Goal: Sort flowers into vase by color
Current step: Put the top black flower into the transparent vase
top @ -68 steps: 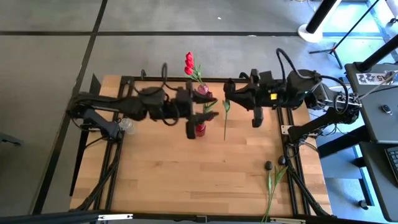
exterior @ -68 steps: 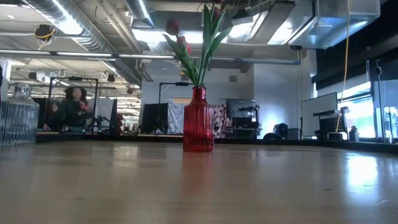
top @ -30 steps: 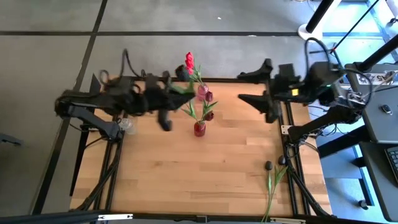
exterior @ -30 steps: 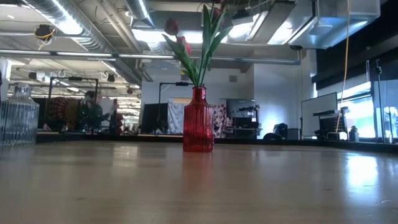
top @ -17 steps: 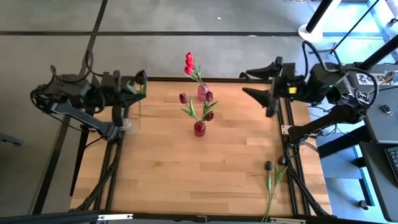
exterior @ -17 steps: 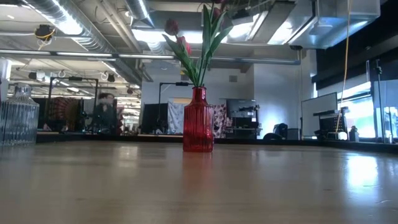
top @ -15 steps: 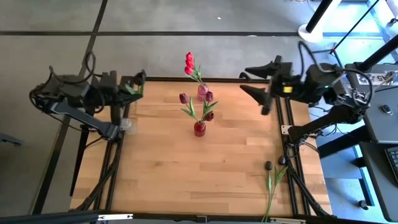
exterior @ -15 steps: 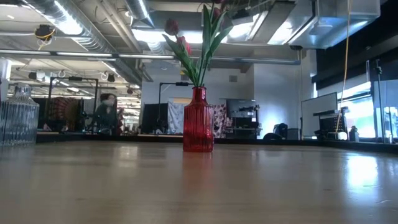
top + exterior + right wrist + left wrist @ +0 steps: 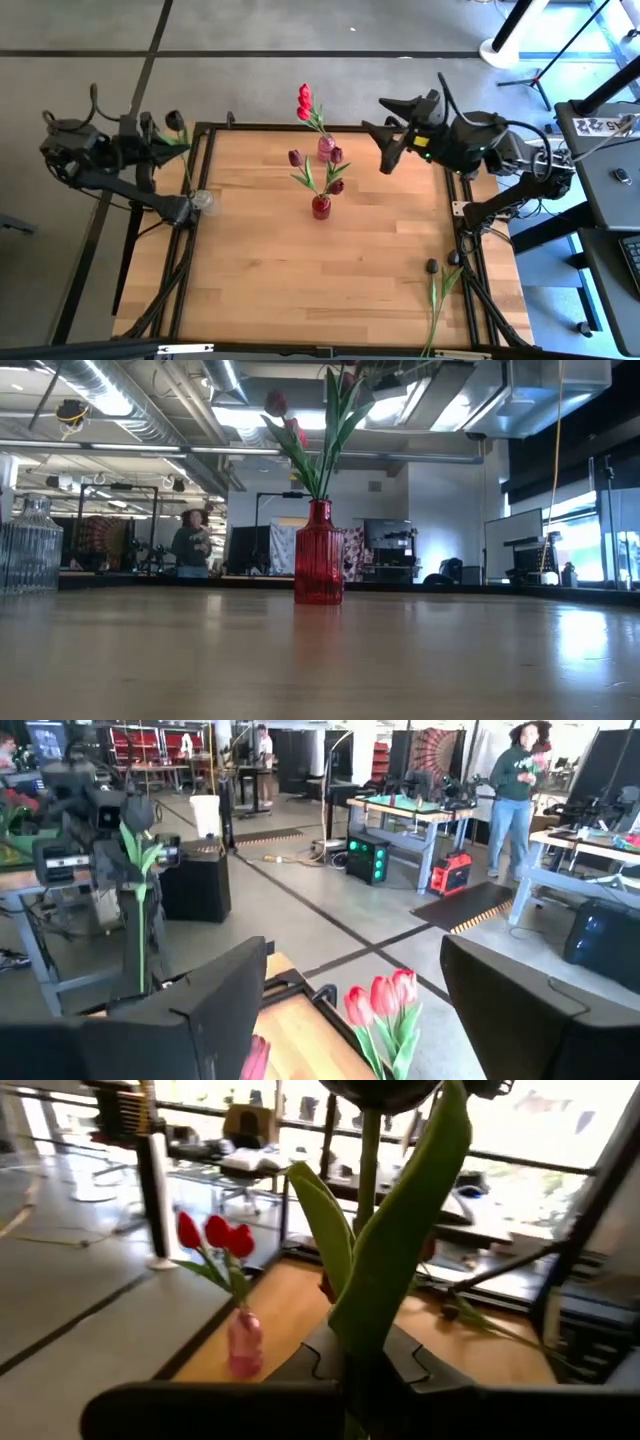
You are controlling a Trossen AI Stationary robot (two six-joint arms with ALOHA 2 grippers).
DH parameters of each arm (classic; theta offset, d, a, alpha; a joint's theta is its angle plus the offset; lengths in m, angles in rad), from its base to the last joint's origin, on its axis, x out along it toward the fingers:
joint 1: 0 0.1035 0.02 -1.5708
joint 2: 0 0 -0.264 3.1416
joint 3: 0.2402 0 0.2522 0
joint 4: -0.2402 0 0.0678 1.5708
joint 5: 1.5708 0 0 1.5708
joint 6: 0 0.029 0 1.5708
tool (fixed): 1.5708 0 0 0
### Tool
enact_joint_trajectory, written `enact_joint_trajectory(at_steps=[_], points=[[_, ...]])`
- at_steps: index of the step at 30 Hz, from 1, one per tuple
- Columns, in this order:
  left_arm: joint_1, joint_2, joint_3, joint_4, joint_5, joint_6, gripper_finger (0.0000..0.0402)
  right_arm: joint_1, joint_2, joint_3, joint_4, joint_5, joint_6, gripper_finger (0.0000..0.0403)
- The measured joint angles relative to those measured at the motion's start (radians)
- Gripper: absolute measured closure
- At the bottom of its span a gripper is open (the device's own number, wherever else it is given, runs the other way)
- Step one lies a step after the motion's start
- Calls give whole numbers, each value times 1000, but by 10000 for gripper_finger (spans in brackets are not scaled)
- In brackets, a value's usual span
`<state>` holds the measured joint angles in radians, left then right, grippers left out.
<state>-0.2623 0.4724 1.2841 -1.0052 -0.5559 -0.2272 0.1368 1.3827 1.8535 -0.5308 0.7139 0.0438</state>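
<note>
- Two vases already hold flowers: a pink vase [image 9: 325,146] with red tulips [image 9: 304,101] at twelve o'clock on the desk [image 9: 300,260], and a red vase [image 9: 321,207] with maroon tulips [image 9: 296,158] near the centre, so the colours look kept apart.
- One black flower [image 9: 176,121] stands upright in the left hand [image 9: 160,140], clenched on its stem off the desk's ten o'clock corner; a clear vase [image 9: 203,201] waits just below it.
- Two more flowers lie at the five o'clock edge, unsorted.
- Right hand [image 9: 385,140] hovers at one o'clock, fingers spread and holding nothing, likely free for those stems.
- A person [image 9: 188,544] stands far behind the desk.
</note>
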Motion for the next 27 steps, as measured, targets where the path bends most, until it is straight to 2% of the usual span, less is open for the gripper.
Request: enact_joint_trajectory(at_steps=[5,9,13,17,20,24,27], points=[[0,-130,-105,70,73,14,393,0,38,0,5,10,-55,105],[0,-207,-183,196,121,24,393,-18,57,0,23,17,-44,105],[0,-240,-251,302,112,39,394,-44,71,0,21,6,30,105],[0,-240,-327,367,102,63,396,-46,69,0,29,-7,37,105],[0,-240,-344,365,132,54,397,-45,69,0,72,23,5,105],[0,-255,-314,368,223,87,398,-47,69,0,123,39,-51,105],[0,-289,-306,367,233,117,398,-48,69,0,121,47,-52,105]])
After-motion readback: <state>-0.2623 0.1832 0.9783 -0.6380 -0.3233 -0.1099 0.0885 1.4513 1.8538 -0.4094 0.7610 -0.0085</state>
